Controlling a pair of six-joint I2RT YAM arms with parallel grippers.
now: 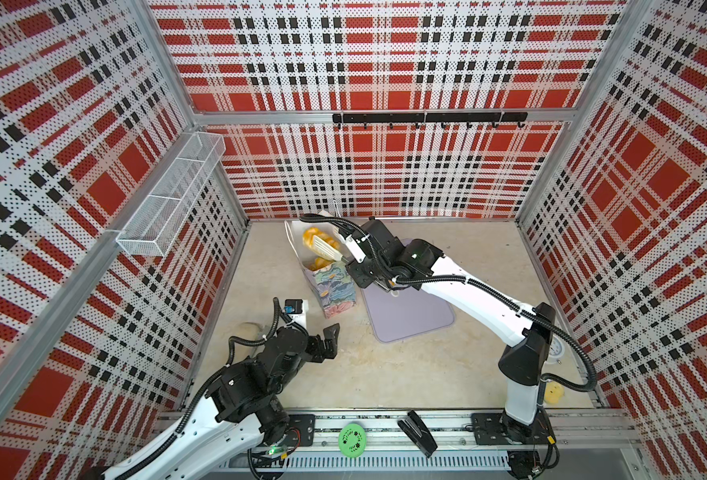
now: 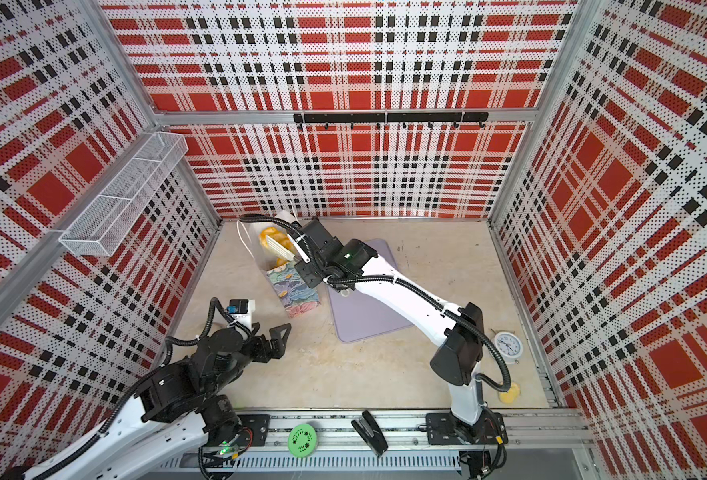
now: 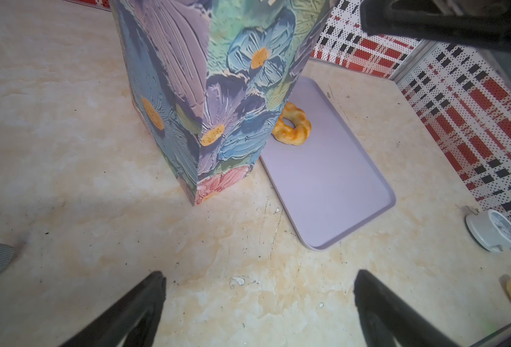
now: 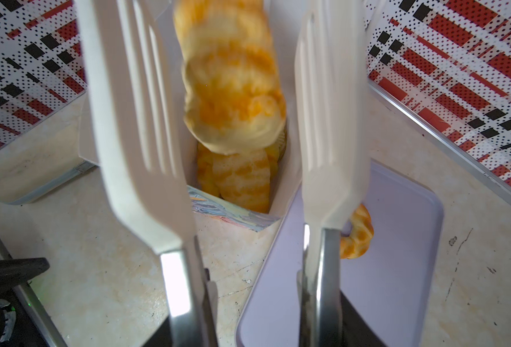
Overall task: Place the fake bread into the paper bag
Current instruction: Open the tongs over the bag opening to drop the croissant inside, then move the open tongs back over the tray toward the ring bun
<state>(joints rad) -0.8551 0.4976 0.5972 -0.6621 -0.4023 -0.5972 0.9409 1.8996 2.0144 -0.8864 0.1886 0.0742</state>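
R pincer (image 1: 358, 255) grips the handle end of white tongs (image 4: 146, 120). The tong blades are spread wide over the mouth of the paper bag (image 1: 331, 286) and pinch nothing. Can't tell how far the pincer's own jaws stand; the handles hide them. Btwn the blades a blurred striped pastry (image 4: 233, 84) sits over the bag opening w/ gaps on both sides, prob. touching neither blade. More fake bread (image 4: 242, 180) lies deep inside against the white lining. One ring pastry (image 3: 293, 126) is not yet in: it lies on the lavender tray (image 3: 332, 186), just beside the bag's base.

L pincer (image 3: 260, 303) is spread fully, holds nothing and hovers low over the counter (image 1: 406, 374) at the bag's 7 o'clock, well apart from it.

Bag stands upright at approx. 11 o'clock of the counter, near the back wall. Tray's long edge runs just beside it at 3–4 o'clock. Open counter lies btwn L pincer and tray, on toward 6 o'clock. Alarm clock (image 2: 507, 345) and a yellow lump (image 2: 509, 392) sit by the 4–5 o'clock edge.
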